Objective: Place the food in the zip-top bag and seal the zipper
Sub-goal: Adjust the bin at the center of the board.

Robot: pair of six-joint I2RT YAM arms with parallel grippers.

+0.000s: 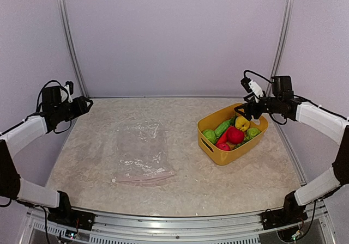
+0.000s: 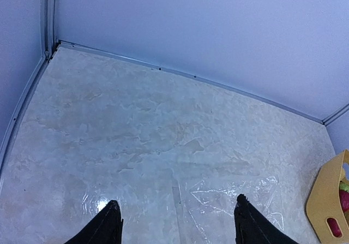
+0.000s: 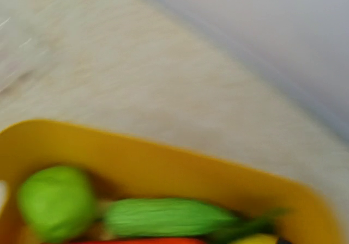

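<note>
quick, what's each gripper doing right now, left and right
left gripper: open, holding nothing
right gripper: open, holding nothing; it is over the yellow basket, and its blurred wrist view shows no fingers

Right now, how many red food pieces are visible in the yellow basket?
2. One red piece lies mid-basket, next to the yellow piece. A second red piece lies nearer the near left corner of the yellow basket. Others may be hidden under the pile.
</note>
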